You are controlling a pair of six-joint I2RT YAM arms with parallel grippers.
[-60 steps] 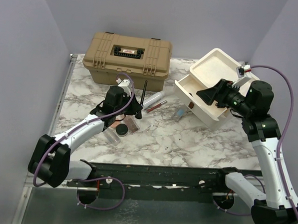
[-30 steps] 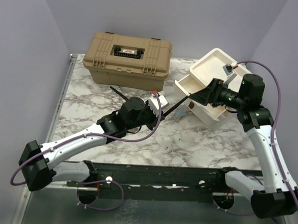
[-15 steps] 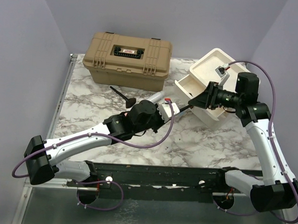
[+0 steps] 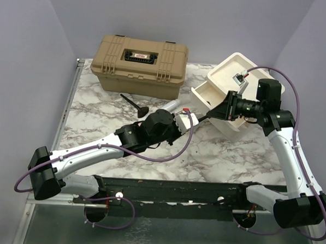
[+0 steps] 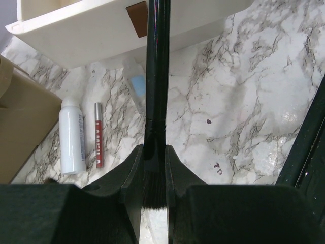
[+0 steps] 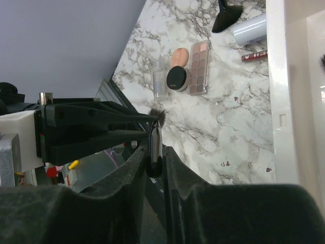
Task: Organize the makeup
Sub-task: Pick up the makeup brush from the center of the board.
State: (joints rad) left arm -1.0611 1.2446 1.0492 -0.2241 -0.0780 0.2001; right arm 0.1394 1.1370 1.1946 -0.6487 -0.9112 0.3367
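Surface: marbled table (image 4: 227,152) inside plain lavender walls, with a tan case (image 4: 139,58) at the back and a white drawer box (image 4: 231,65) at the back right.
Left gripper (image 5: 154,157): clamped on a thin black brush (image 5: 156,76) just above the bristles, with the handle pointing toward the drawer box.
Right gripper (image 6: 154,152): its fingers pinch the far end of the same handle, so both arms hold the brush at once.
Brush position: in the air between the two grippers, just in front of the box, touching neither table nor box.
Drawer (image 4: 205,92): one is pulled out; I cannot tell what the dark item inside it is.
Loose on the table: a second brush (image 4: 134,103) in front of the case, a pale tube (image 5: 71,134) with a red lipstick (image 5: 98,134) just beside it, a small blue piece (image 5: 137,85) near the foot of the box, and a palette (image 6: 199,61) touching a round compact (image 6: 177,79).
Progress: early, by my reading. One brush is mid hand-over, a dark item already lies in the drawer, and every other item in view lies out on the marble.
Left to do: the left gripper lets go, the right carries the brush to the box, and then the remaining items follow.
Risk: the thin handle could twist or slip if both arms pull.
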